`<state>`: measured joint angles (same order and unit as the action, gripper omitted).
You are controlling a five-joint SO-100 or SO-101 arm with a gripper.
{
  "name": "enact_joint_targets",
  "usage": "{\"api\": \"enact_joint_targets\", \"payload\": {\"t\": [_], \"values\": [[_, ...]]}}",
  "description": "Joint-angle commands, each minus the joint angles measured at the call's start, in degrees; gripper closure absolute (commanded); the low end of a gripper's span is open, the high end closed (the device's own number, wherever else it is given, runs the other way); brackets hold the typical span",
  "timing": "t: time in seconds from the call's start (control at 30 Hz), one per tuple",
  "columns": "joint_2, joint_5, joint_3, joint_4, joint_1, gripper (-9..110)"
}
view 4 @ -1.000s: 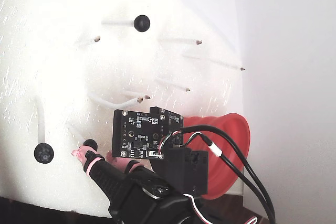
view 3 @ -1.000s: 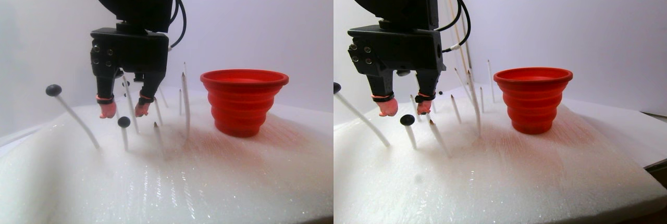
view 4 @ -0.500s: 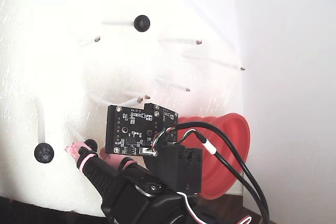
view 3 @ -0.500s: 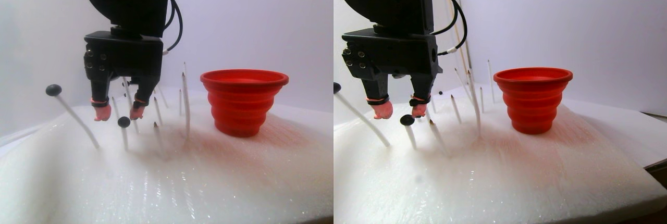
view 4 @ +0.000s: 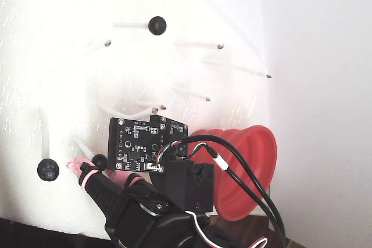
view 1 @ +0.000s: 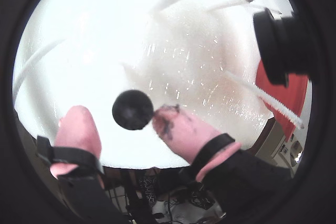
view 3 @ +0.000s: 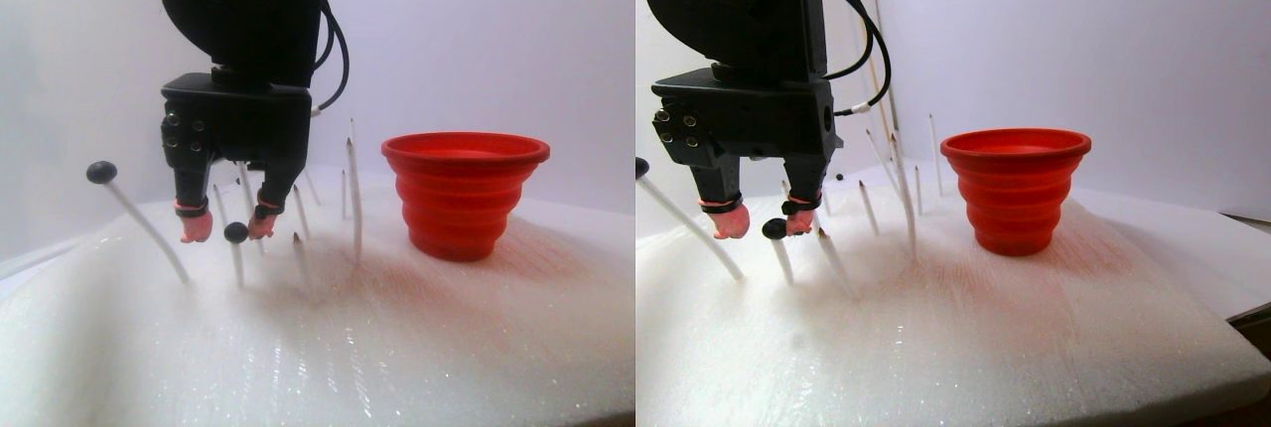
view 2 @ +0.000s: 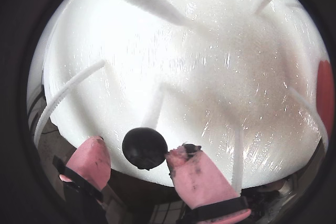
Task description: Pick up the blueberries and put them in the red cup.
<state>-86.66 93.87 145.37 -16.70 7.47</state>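
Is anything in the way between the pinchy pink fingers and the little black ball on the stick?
No. The end effector is open with the blueberry between its pink fingers, nothing in the gap. Toward the red cup, several bare white sticks stand in between in the stereo pair view.

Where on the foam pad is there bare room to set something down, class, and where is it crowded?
Free: the wide front strip of the foam pad, nearer the stereo camera than the sticks and the red cup. Crowded: the stick cluster beside the cup, where the gripper straddles a blueberry.
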Motion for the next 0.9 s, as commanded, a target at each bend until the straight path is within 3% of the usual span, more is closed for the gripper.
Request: {"api": "enact_joint_targets", "payload": {"t": [0.0, 0.87], "values": [[-0.26, 0.26, -2.02, -1.58, 0.44, 79], [2.29, 0.09, -2.46, -3.69, 0.00, 84]]}}
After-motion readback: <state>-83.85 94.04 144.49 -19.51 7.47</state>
